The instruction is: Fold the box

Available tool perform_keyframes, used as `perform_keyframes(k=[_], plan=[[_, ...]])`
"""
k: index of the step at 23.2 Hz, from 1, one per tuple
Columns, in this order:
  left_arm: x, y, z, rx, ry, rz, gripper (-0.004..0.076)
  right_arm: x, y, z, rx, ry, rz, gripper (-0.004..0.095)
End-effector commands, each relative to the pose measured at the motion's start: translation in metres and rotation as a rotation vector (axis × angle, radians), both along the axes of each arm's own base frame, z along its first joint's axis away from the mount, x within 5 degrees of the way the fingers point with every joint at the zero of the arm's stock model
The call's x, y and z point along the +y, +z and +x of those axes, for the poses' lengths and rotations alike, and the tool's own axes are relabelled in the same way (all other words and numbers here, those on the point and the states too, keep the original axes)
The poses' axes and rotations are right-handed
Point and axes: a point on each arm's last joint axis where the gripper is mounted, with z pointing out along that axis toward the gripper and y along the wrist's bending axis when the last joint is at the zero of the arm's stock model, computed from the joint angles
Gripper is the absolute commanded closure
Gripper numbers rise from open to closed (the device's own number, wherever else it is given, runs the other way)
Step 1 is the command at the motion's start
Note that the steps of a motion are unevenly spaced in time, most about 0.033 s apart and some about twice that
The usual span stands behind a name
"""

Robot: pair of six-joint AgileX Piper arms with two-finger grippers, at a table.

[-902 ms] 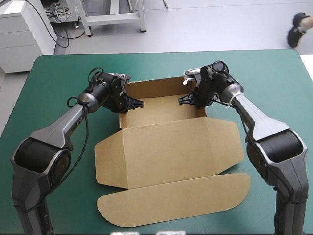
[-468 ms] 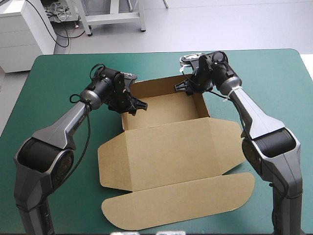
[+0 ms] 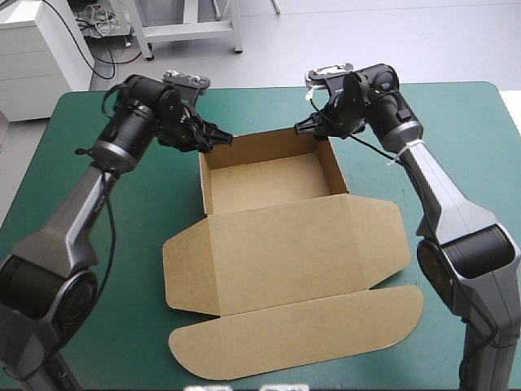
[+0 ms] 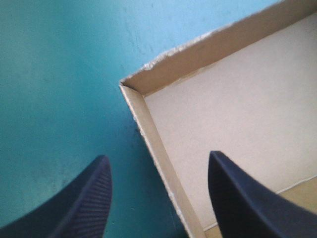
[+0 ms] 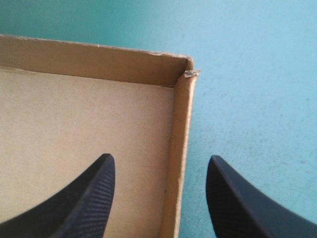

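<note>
Box (image 3: 269,175) centred on table (image 3: 456,122), lid (image 3: 285,248) flat toward 6 o'clock. Left gripper (image 3: 220,138) over its 10 o'clock corner, right gripper (image 3: 303,128) over 2 o'clock — both wide apart, empty. Descend misaligned and you could buckle a wall.

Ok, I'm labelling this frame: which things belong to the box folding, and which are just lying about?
Job: the box, an open tray, lid flat; left gripper and right gripper, both open at its far corners.
Lying about: nothing visible; only the teal-green cover beneath.
</note>
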Motion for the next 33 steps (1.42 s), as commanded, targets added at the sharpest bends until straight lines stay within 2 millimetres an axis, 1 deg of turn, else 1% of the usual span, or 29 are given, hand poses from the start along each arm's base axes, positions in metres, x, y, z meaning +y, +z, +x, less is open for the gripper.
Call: perform_keyframes(k=[1, 4, 5, 6, 7, 10, 11, 12, 14, 15, 17, 18, 19, 20, 21, 22, 24, 25, 27, 28, 29, 30, 31, 32, 33], plan=[[0.022, 0.071, -0.046, -0.172, -0.009, -0.047, 0.0309, -0.015, 0.068, -0.032, -0.194, 0.001, 0.045, 0.0392], [0.034, 0.101, -0.076, -0.256, -0.038, -0.074, 0.0311, -0.021, 0.087, -0.046, -0.239, -0.002, 0.058, 0.0392], [0.043, 0.121, -0.099, -0.314, -0.043, -0.108, 0.0311, -0.024, 0.096, -0.053, -0.262, -0.003, 0.064, 0.0392], [0.047, 0.128, -0.108, -0.338, -0.047, -0.114, 0.0315, -0.025, 0.1, -0.056, -0.271, -0.003, 0.068, 0.0392], [0.057, 0.145, -0.131, -0.396, -0.065, -0.138, 0.0335, -0.027, 0.104, -0.06, -0.282, 0.0, 0.066, 0.0392], [0.07, 0.163, -0.164, -0.473, -0.091, -0.155, 0.0388, -0.028, 0.104, -0.059, -0.287, -0.007, 0.05, 0.0392], [0.073, 0.166, -0.172, -0.485, -0.11, -0.158, 0.0405, -0.028, 0.103, -0.058, -0.284, -0.007, 0.048, 0.0392], [0.077, 0.168, -0.184, -0.5, -0.13, -0.166, 0.0433, -0.027, 0.1, -0.056, -0.277, -0.008, 0.041, 0.0392], [0.081, 0.167, -0.198, -0.507, -0.168, -0.163, 0.0472, -0.026, 0.094, -0.052, -0.263, -0.009, 0.031, 0.0392], [0.085, 0.158, -0.213, -0.492, -0.201, -0.156, 0.0529, -0.024, 0.084, -0.044, -0.244, -0.012, 0.008, 0.0392], [0.094, 0.134, -0.23, -0.439, -0.198, -0.127, 0.0638, -0.018, 0.061, -0.027, -0.192, -0.01, -0.013, 0.0392], [0.1, 0.113, -0.241, -0.398, -0.204, -0.091, 0.0715, -0.013, 0.042, -0.015, -0.149, -0.008, -0.028, 0.0392], [0.102, 0.104, -0.245, -0.382, -0.209, -0.082, 0.0731, -0.01, 0.033, -0.01, -0.13, -0.006, -0.033, 0.0392], [0.105, 0.086, -0.252, -0.35, -0.21, -0.071, 0.0731, -0.006, 0.016, 0.0, -0.093, -0.004, -0.046, 0.0392], [0.108, 0.072, -0.258, -0.326, -0.211, -0.063, 0.0731, -0.004, 0.003, 0.007, -0.066, -0.001, -0.058, 0.0392], [0.111, 0.051, -0.266, -0.307, -0.212, -0.057, 0.0731, 0.001, -0.017, 0.017, -0.021, 0.002, -0.068, 0.0392], [0.117, 0.015, -0.28, -0.317, -0.215, -0.067, 0.0731, 0.006, -0.043, 0.028, 0.033, 0.002, -0.081, 0.0403], [0.12, -0.004, -0.287, -0.344, -0.202, -0.089, 0.0731, 0.007, -0.051, 0.031, 0.049, 0.002, -0.087, 0.0429], [0.124, -0.024, -0.296, -0.382, -0.193, -0.109, 0.0731, 0.008, -0.059, 0.034, 0.065, -0.001, -0.091, 0.0486], [0.126, -0.037, -0.301, -0.409, -0.19, -0.121, 0.0731, 0.008, -0.061, 0.034, 0.068, -0.001, -0.092, 0.0548], [0.128, -0.045, -0.304, -0.425, -0.186, -0.129, 0.0731, 0.008, -0.061, 0.034, 0.066, -0.002, -0.097, 0.0603], [0.129, -0.053, -0.308, -0.44, -0.179, -0.142, 0.0731, 0.007, -0.061, 0.035, 0.061, -0.004, -0.11, 0.0685], [0.132, -0.064, -0.313, -0.462, -0.165, -0.163, 0.0731, 0.004, -0.06, 0.036, 0.05, -0.008, -0.138, 0.078], [0.134, -0.077, -0.318, -0.49, -0.156, -0.183, 0.0731, -0.001, -0.059, 0.037, 0.027, -0.018, -0.196, 0.093], [0.137, -0.082, -0.324, -0.517, -0.152, -0.196, 0.0731, -0.007, -0.059, 0.04, 0.014, -0.032, -0.231, 0.0925]])
